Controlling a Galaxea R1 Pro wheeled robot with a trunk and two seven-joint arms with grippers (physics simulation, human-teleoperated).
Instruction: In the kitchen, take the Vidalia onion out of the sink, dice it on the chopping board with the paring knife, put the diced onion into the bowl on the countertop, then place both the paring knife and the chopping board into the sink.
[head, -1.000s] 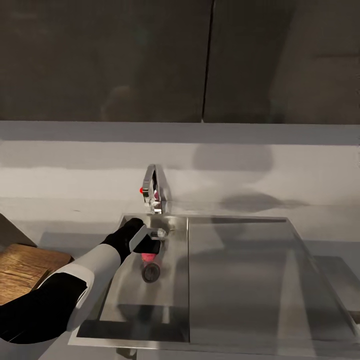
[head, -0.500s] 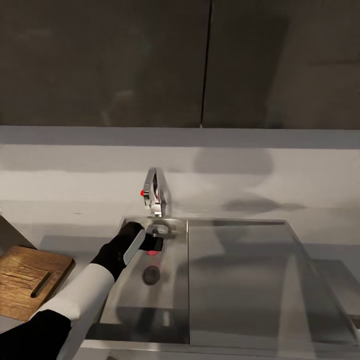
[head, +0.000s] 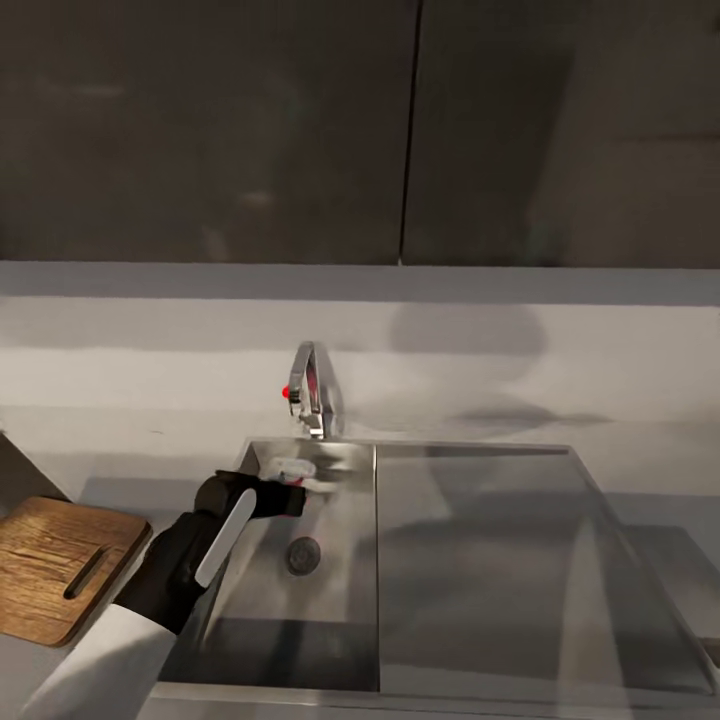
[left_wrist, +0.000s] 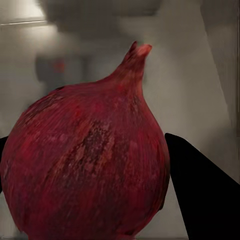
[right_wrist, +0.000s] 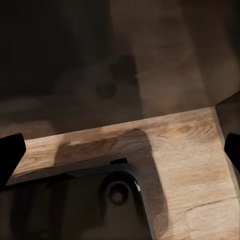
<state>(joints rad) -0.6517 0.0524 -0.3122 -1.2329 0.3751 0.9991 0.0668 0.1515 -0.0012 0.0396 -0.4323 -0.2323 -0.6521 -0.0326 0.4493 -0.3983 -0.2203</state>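
Snugly between left pincer (left_wrist: 120, 200) fingers — onion (left_wrist: 85, 165).

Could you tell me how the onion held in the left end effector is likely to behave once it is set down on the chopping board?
The onion is a rounded bulb with a narrow pointed tip, so it will probably roll or rock unless steadied. Its skin looks dry and papery, so it may slip between the fingers of the left end effector. The chopping board looks flat, offering little to stop it.
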